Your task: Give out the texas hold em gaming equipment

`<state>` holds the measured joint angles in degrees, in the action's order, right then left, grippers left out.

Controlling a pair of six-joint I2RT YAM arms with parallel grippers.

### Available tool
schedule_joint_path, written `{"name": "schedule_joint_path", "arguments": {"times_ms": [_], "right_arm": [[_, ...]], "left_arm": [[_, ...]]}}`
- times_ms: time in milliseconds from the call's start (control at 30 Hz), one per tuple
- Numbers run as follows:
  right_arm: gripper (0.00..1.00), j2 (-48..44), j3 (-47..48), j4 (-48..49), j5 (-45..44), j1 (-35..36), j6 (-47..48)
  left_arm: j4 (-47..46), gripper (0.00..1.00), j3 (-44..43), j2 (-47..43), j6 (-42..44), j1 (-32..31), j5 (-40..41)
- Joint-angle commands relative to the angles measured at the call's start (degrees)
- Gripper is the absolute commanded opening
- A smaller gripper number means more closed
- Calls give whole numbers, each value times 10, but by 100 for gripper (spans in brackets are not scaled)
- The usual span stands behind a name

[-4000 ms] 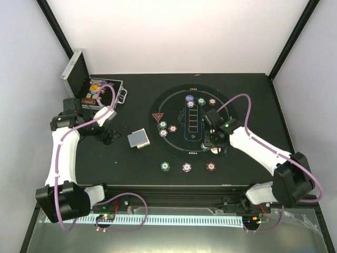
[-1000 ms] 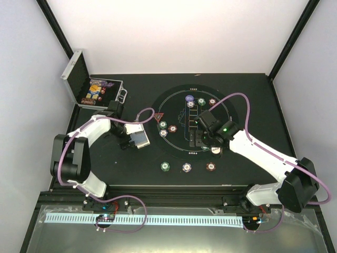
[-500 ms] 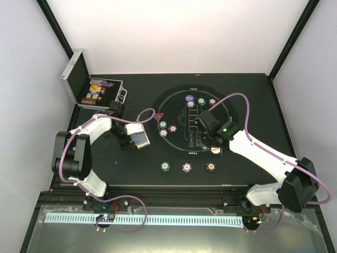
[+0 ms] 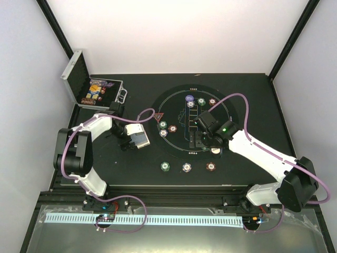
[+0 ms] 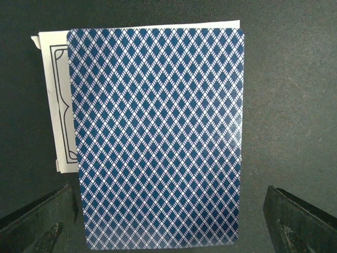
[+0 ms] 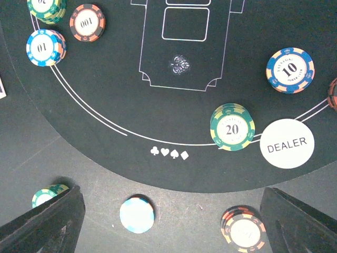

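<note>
Where legible, "DEALER" disc [image 6: 287, 143] beside "20" chip [image 6: 232, 127]

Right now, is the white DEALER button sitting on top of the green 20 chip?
No, the white DEALER button lies flat next to the green 20 chip, not on top of it.

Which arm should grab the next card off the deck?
Left. The left gripper, open, hangs right over the deck, jaws either side. The right gripper is over the chips on the mat, away from it.
</note>
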<state>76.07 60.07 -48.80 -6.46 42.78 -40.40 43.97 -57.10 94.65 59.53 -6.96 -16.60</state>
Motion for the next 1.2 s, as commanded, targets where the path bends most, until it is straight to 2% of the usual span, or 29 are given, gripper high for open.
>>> {"name": "schedule_joint_path", "arguments": {"times_ms": [0,1167], "right_arm": [[94,6,13,-9,2,5,3],[89,30,19,-1,12,18,-9]], "left_arm": [[-11,99,-14,10,13,9,-16],[-36,99,-7,48,30,21,-26]]}}
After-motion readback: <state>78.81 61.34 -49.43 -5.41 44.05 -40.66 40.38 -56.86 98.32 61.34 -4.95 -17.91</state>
